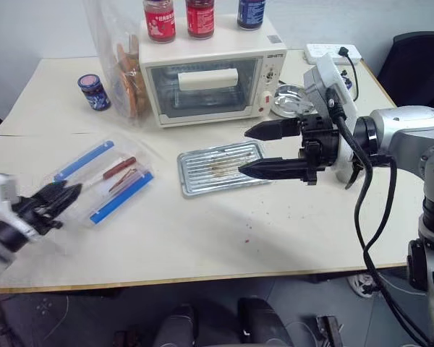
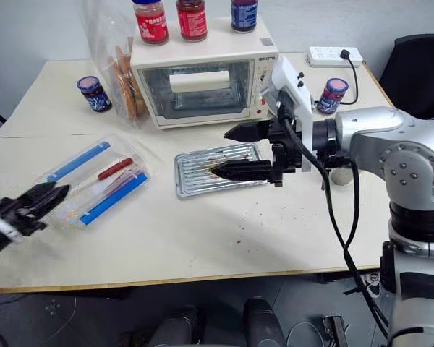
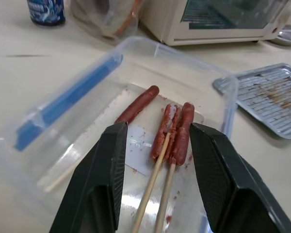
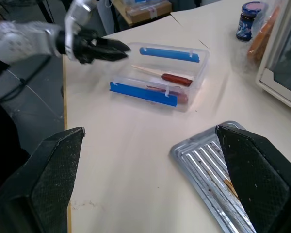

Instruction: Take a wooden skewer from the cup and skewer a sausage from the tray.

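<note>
Reddish-brown sausages (image 3: 176,132) on wooden skewers (image 3: 153,182) lie in a clear plastic box (image 1: 101,177), ahead of the left fingers (image 3: 111,174), which stand part open and empty; right fingers (image 1: 275,168), wide open, empty, hover over the tray (image 1: 202,173) at 3 o'clock of the box.

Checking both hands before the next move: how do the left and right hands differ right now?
The left hand is partly open at the clear box of skewered sausages; the right hand gapes wide over the tray. Left sits low near the table edge; right is raised. Both are empty.
</note>
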